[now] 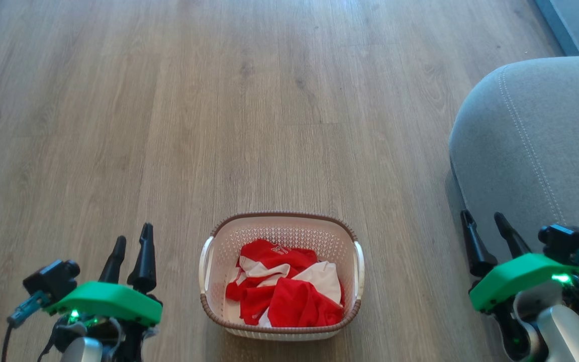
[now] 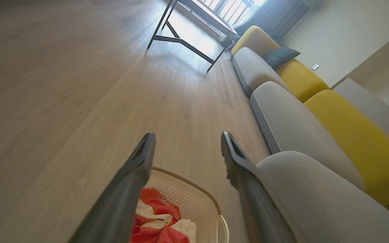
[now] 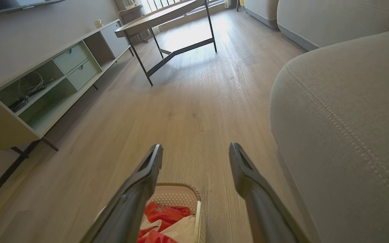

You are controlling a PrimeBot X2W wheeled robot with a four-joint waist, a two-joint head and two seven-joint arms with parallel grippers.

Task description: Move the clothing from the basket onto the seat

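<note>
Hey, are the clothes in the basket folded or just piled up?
Piled up. The red and white clothing lies crumpled in loose overlapping folds inside the basket.

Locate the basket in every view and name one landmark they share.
Head view: basket at bottom centre, fully visible.
Left wrist view: bottom edge, near centre, cut off.
Right wrist view: bottom edge, slightly left of centre.
Shared landmark: grey seat, right of the basket in all three.

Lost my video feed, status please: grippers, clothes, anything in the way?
Left gripper and right gripper open, empty. Clothing heaped in basket, none on visible seat. No obstacle seen between them.
</note>
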